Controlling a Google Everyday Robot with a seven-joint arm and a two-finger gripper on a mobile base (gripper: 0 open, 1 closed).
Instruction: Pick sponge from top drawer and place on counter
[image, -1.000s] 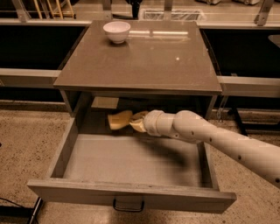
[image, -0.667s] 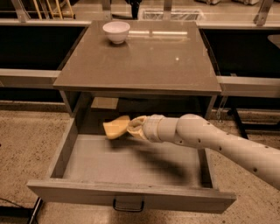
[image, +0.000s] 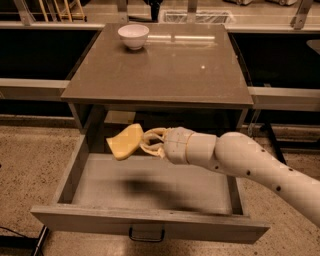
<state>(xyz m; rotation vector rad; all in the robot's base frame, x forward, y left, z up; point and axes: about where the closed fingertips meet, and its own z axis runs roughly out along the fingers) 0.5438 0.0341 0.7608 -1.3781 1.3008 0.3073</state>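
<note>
Our jaws pinch one end of the sponge (image: 125, 142), and our gripper (image: 145, 141) holds it in the air above the open top drawer (image: 150, 226), clear of the grey floor and just below the front edge of the counter (image: 165, 67). We see a white bowl (image: 133, 36) at the counter's far left corner.

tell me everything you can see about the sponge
The sponge is a pale yellow, soft-looking block with rounded corners. It is held in the air, tilted, above the grey floor of the open top drawer, toward its back left. Only the gripper touches it, its tan fingers clamped on the end nearest the arm.
</note>
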